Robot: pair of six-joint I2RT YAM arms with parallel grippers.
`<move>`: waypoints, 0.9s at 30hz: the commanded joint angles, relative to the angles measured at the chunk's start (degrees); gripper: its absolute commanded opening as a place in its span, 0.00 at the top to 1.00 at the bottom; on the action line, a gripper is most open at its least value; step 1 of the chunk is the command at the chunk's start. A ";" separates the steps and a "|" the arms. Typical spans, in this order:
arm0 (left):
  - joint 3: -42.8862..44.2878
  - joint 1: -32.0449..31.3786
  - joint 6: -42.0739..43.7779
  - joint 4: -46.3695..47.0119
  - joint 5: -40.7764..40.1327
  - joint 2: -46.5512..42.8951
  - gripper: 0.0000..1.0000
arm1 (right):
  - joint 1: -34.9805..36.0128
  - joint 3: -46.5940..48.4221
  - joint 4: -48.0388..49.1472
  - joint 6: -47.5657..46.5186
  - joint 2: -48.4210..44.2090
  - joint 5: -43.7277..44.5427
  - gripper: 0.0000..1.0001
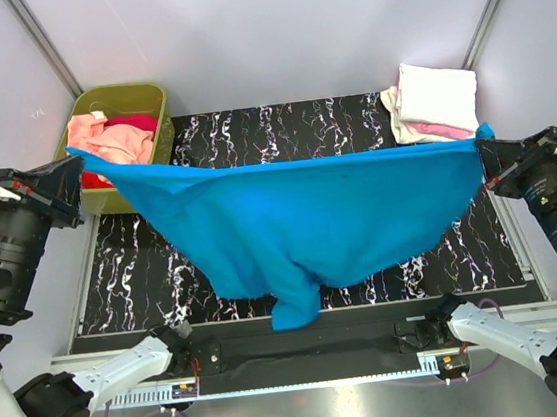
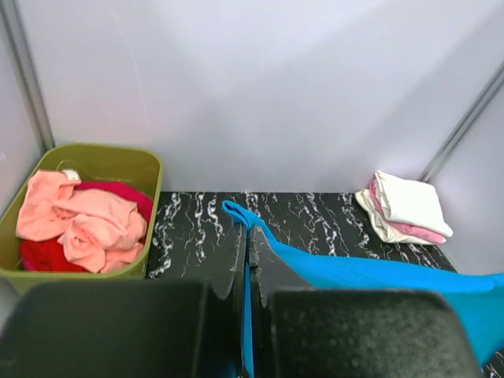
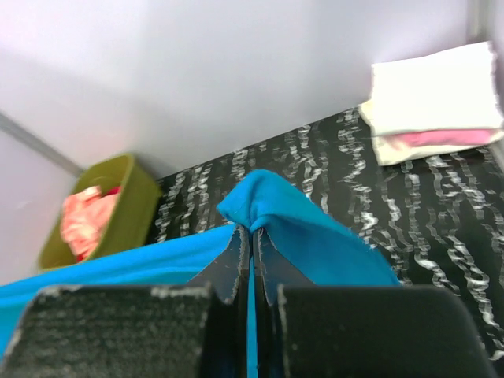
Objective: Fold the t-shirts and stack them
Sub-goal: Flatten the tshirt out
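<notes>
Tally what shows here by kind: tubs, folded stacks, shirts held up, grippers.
olive-green tub: 1
folded stack: 1
blue t-shirt, held up: 1
grippers, left gripper and right gripper: 2
Total: 5

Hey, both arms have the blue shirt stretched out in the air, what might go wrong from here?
The left gripper and right gripper each pinch only a small corner of the blue t-shirt; a pull might slip it free.
Its lowest fold hangs at the near edge of the table, so it may land bunched.
The left end sits close to the olive tub and could snag its rim.
</notes>
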 commanded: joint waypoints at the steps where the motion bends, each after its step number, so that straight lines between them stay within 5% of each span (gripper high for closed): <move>1: 0.99 0.41 4.87 5.86 2.77 0.77 1.00 | -0.36 4.05 1.85 1.97 1.82 -4.24 1.00; 21: 8.72 0.50 6.97 9.01 10.69 -0.63 1.00 | -0.36 0.46 16.96 -12.43 -7.32 3.21 1.00; 27: 10.21 0.50 10.74 9.82 6.84 6.28 1.00 | -0.44 1.59 19.10 -17.09 1.44 11.64 1.00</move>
